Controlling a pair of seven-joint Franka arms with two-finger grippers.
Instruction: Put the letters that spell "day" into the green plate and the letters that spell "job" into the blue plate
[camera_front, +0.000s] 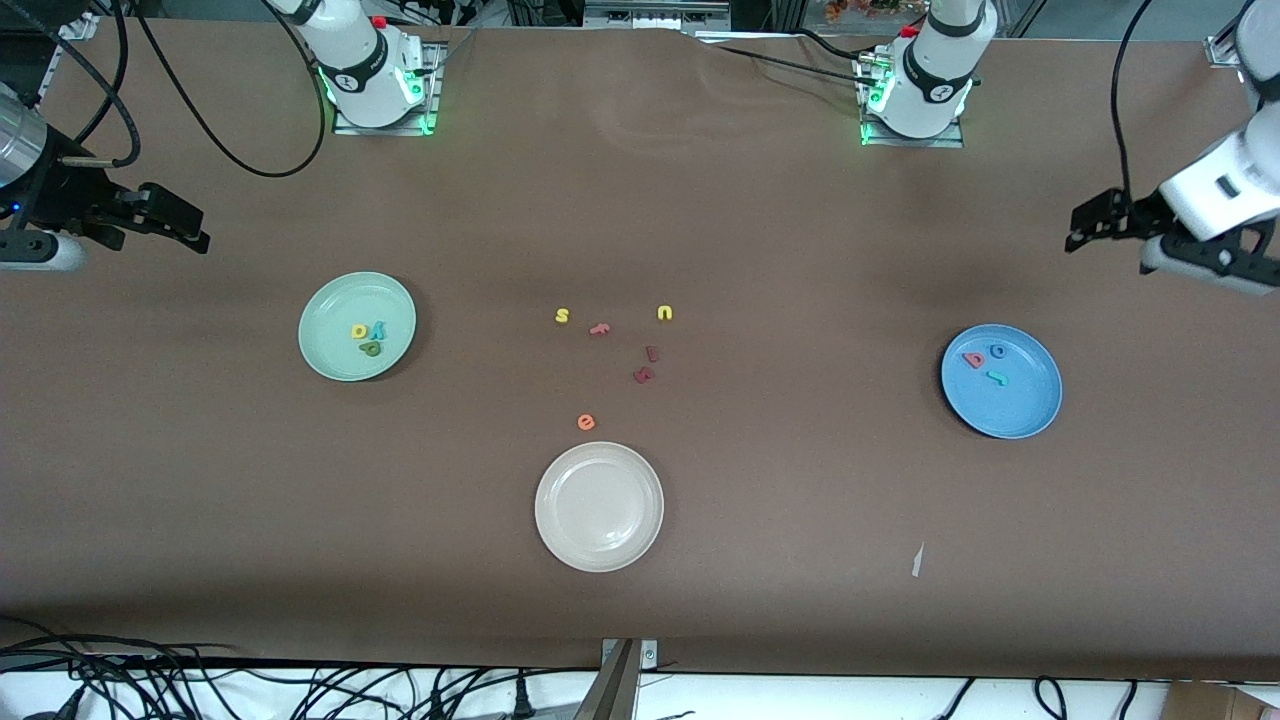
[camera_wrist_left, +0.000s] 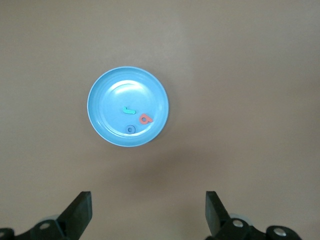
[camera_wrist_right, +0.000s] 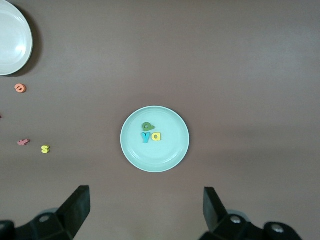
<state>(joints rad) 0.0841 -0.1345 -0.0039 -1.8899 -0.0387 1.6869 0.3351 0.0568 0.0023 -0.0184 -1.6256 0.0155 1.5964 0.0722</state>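
Note:
The green plate (camera_front: 335, 305) holds the yellow "a" (camera_front: 359, 330), the teal "y" (camera_front: 378, 328) and the dark green "d" (camera_front: 370, 348). The right wrist view shows that green plate (camera_wrist_right: 160, 155) with the same three letters. In the blue plate (camera_front: 1030, 405) lie the salmon "b" (camera_front: 972, 360), the blue "o" (camera_front: 998, 350) and the teal "j" (camera_front: 996, 377); the left wrist view shows them there too. My left gripper (camera_front: 1078, 232) hangs open and empty, high over the table at the left arm's end. My right gripper (camera_front: 190, 228) is open and empty, high at the right arm's end.
A beige-white plate (camera_front: 599, 540) sits mid-table, nearest the front camera. Loose letters lie between the plates: a yellow "s" (camera_front: 562, 316), a salmon "f" (camera_front: 599, 328), a yellow "u" (camera_front: 664, 313), two dark red pieces (camera_front: 647, 364) and an orange "e" (camera_front: 586, 422).

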